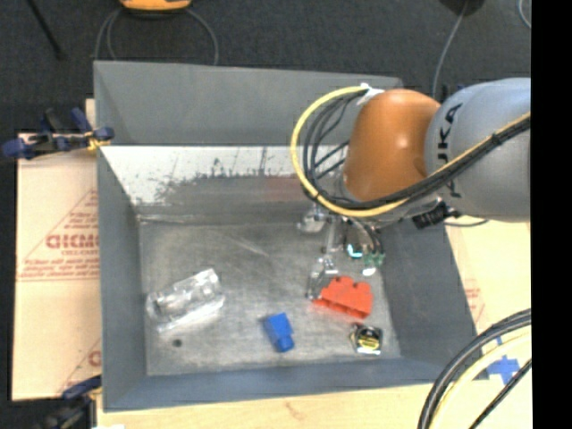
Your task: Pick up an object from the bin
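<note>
The grey metal bin (120,275) has sloping walls and a dull, scuffed floor, and its far wall is pale and speckled with dark scratches. Four loose things lie on the floor, one of each kind. Towards the right and near side is a flat red-orange plastic piece (347,297), roughly wedge-shaped with a matt face. To its left and a little nearer lies a small blue block (279,332), squared and solid-looking. Well apart from it, on the left side, lies a crumpled clear plastic container (186,298), glossy and creased. Close to the near right corner, just beside the red-orange piece, sits a small black and yellow object (366,339), too small to identify. The arm (487,150), smooth grey casing with a rounded glossy orange cover (386,146) and loops of yellow and black cable (308,155), reaches in from the right. Its metal gripper (323,280) hangs down at the left far edge of the red-orange piece; whether it touches that piece, and whether it is open or closed, cannot be told.
</note>
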Available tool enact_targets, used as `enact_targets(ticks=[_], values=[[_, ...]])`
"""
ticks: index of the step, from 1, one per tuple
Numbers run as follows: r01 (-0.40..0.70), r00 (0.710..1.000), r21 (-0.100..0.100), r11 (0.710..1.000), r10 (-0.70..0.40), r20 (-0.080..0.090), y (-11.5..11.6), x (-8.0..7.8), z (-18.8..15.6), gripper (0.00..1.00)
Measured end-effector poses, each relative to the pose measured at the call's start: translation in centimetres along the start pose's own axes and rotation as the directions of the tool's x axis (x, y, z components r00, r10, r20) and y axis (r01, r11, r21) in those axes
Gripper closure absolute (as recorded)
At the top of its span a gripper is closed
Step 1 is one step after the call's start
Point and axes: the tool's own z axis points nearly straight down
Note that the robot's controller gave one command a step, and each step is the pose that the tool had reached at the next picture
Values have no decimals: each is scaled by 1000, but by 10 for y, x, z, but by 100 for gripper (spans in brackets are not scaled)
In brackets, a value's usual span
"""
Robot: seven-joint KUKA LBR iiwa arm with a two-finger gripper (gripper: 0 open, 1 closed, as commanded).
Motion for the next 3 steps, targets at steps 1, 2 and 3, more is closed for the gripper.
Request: enact_targets(ticks=[1, 2, 3], values=[[383, 924, 1, 924, -383, 7, -101, 43, 81, 0], [384, 923, 6, 923, -384, 14, -101, 41, 80, 100], [449, 893, 7, 893, -449, 13, -88, 48, -57, 100]])
